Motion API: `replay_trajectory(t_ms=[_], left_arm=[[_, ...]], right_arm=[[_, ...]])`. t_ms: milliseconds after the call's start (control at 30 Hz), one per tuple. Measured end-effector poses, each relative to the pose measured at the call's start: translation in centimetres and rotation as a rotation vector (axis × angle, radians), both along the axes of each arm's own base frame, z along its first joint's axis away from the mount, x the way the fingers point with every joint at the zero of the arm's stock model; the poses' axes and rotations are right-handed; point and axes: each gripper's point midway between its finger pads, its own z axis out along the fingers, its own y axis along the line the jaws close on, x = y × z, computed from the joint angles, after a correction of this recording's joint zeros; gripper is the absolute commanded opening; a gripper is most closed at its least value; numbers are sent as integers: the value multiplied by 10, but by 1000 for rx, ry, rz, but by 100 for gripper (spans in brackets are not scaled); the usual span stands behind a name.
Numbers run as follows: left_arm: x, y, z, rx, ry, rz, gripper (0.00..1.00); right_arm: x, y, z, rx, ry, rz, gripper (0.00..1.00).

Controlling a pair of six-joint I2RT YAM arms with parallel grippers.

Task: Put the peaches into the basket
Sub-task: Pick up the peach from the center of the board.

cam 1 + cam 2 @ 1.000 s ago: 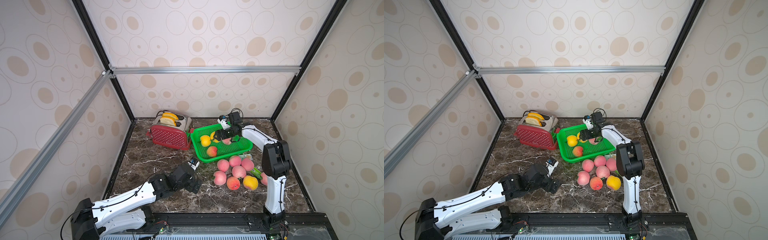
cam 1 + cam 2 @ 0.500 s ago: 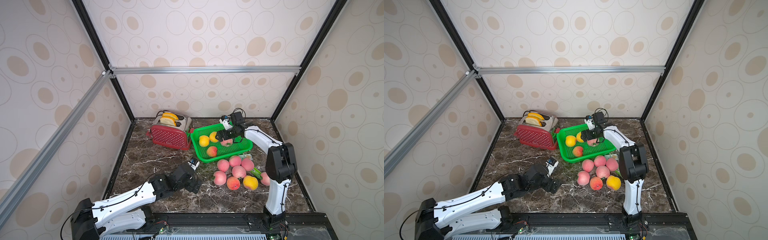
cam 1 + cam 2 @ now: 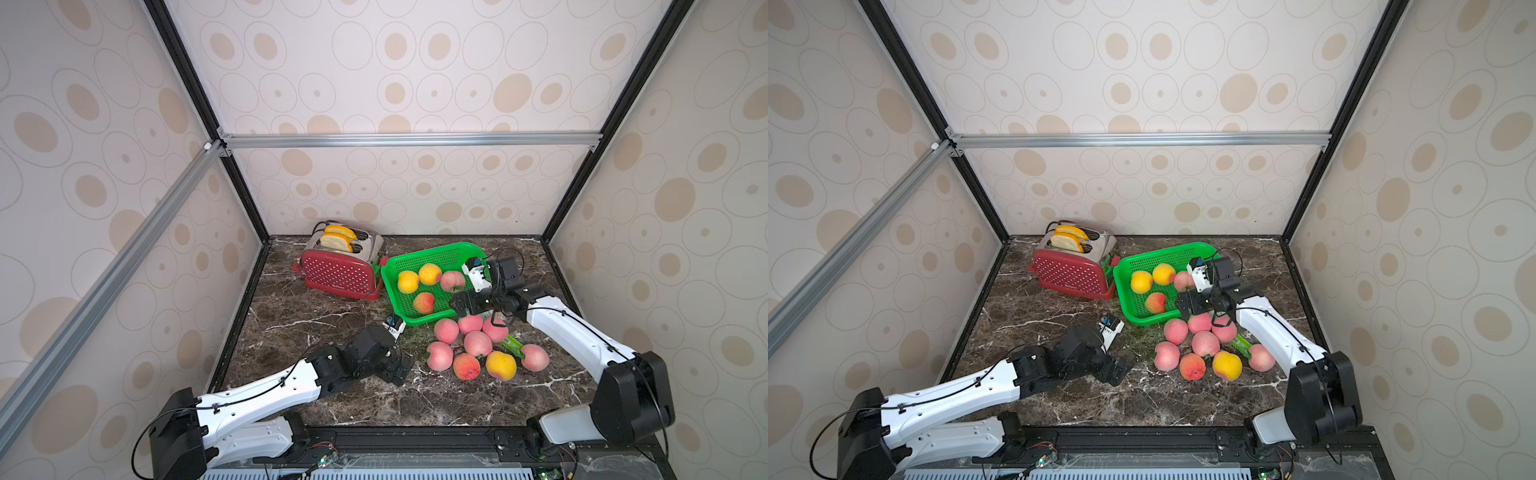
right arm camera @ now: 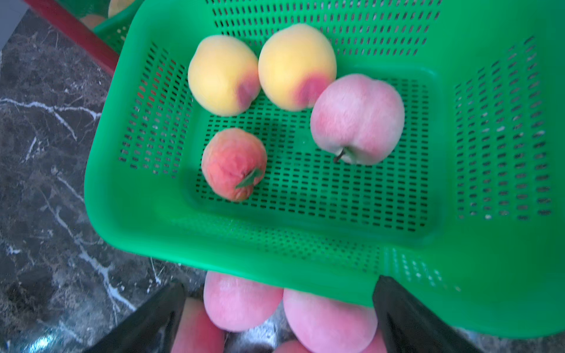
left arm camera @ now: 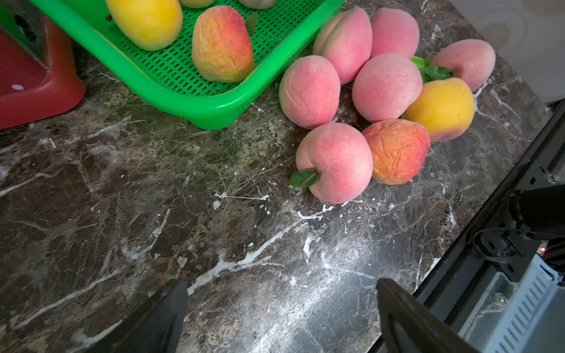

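Checking for writing first: small pale lettering low on the red dotted toaster, at eleven o'clock on the marble table, too small to read. Two bread slices upright in its slots.

Over to the right gripper: spread wide, pinching nothing, poised above the near rim of the green basket at one o'clock, forearm stretched long from the five o'clock corner.

Counting four inside: two yellow peaches, one pink peach, one orange-red peach. Eight more in a heap of peaches at four o'clock, just beside that near rim.

Now the left gripper: likewise spread wide, empty, held well above bare marble at eight o'clock of the heap, arm reaching in from the seven o'clock corner.
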Motion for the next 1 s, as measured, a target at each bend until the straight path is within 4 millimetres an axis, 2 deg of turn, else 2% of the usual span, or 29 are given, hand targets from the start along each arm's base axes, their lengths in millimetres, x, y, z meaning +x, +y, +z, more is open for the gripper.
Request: replay_trajectory(t_ms=[300,433,600,700,1000], left_arm=[[-2,-24,4,-34,11,-19,99],[-2,-34,-3,-35,30,-19,99],[-1,-43,-14,-27,55,-15,99],[1,-52,-18,-18,67,-20,99],[14,-80,-14,-2,44,-65,99]], right_arm=[[-67,-20,4,49,-37,-17,100],[-93,-31,5,77,-45,-39,100],[-116,-41,7,109,-54,-52,100],[-126,-40,7,136,-40,-45,100],[-164,-32,2,211,0,-5,100]])
